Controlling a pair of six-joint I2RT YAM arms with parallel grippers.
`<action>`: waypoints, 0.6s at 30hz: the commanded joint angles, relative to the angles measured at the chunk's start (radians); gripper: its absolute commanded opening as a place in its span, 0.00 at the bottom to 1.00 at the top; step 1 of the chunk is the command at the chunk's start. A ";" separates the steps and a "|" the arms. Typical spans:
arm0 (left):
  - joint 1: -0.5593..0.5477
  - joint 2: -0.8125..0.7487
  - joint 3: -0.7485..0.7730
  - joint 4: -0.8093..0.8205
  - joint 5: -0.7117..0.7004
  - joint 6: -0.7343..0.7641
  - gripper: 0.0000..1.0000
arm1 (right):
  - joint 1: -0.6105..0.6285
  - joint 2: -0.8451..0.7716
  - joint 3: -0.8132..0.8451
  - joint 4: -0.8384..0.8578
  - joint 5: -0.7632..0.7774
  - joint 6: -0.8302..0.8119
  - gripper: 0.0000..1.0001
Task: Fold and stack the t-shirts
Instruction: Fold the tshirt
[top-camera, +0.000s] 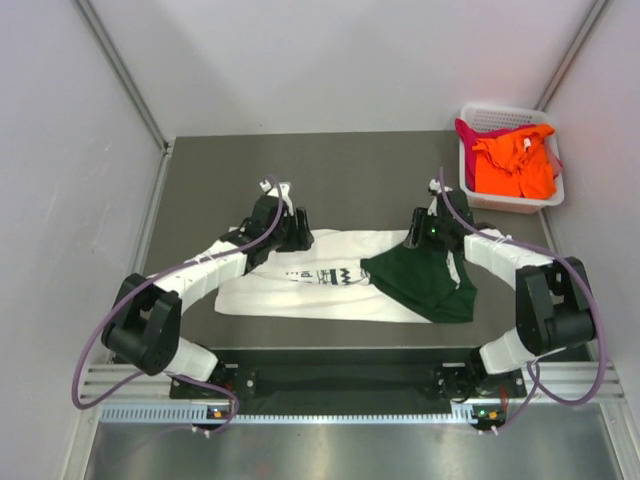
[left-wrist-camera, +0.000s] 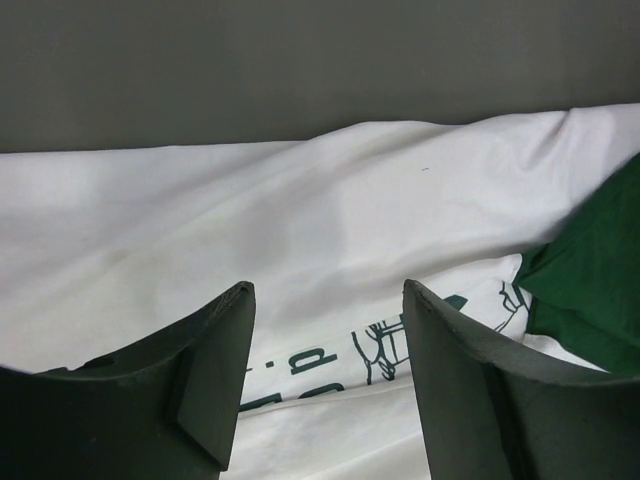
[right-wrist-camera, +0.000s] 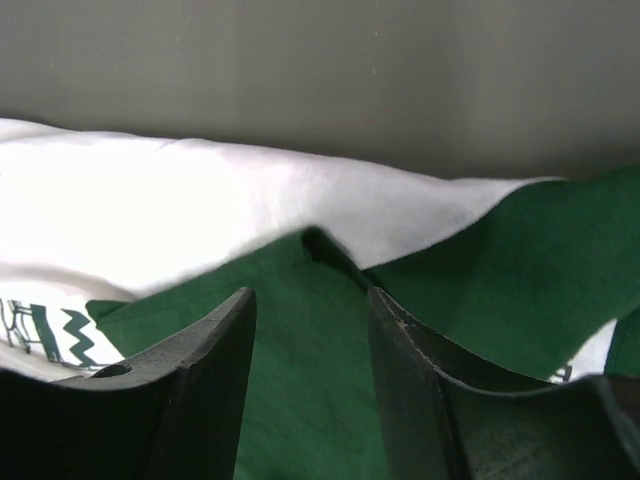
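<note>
Barely begun: white-and-green t-shirt (top-camera: 320, 285) part-folded outside the basket (top-camera: 510, 203), left fingers (left-wrist-camera: 215, 380) and right fingers (right-wrist-camera: 200, 390) apart, clamping nothing; orange t-shirt (top-camera: 515, 165) and magenta t-shirt (top-camera: 468, 135) unfolded inside it.

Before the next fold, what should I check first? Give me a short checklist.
1. Left fingers apart, over white t-shirt: ok.
2. Right fingers apart, over green fold: ok.
3. White t-shirt smooth: not ok, creased.
4. Whole shirt on table: ok.
5. Orange t-shirt and magenta t-shirt in basket, away from both arms: ok.
</note>
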 joint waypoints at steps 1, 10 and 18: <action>0.000 -0.050 -0.039 0.138 0.010 0.045 0.65 | 0.031 0.024 0.053 0.040 0.041 -0.026 0.48; 0.000 -0.072 -0.133 0.298 -0.011 0.074 0.65 | 0.082 0.099 0.122 0.026 0.115 -0.046 0.46; 0.000 -0.086 -0.144 0.311 -0.020 0.068 0.64 | 0.114 0.171 0.190 -0.002 0.227 -0.058 0.38</action>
